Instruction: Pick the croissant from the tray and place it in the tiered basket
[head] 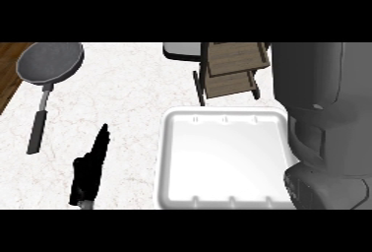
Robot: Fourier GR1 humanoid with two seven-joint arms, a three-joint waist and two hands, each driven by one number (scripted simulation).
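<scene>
We see a white marbled counter (131, 98) filling most of the frame, with a strip of dark wood at the far upper left. Next in size is our right forearm (323, 123), a big grey mass running down the whole right edge of the frame, from the top band to the bottom; the right hand itself does not show anywhere, so we cannot tell how its fingers stand. The white tray (222, 162) sits in the lower middle to lower right, a rounded rectangle with raised rim, its right side partly covered by the forearm; we find no croissant on the part of it that shows, and we cannot tell where the croissant is. Above the tray, at the upper middle, stands the wooden tiered basket (232, 69), two slatted shelves in a dark frame, with a pale object just behind it at the top edge. In the upper left lies a dark frying pan (49, 61), its handle pointing down the frame. Our left hand (88, 172) rests at the lower left, black fingers straight and held together, pointing up, touching nothing.
</scene>
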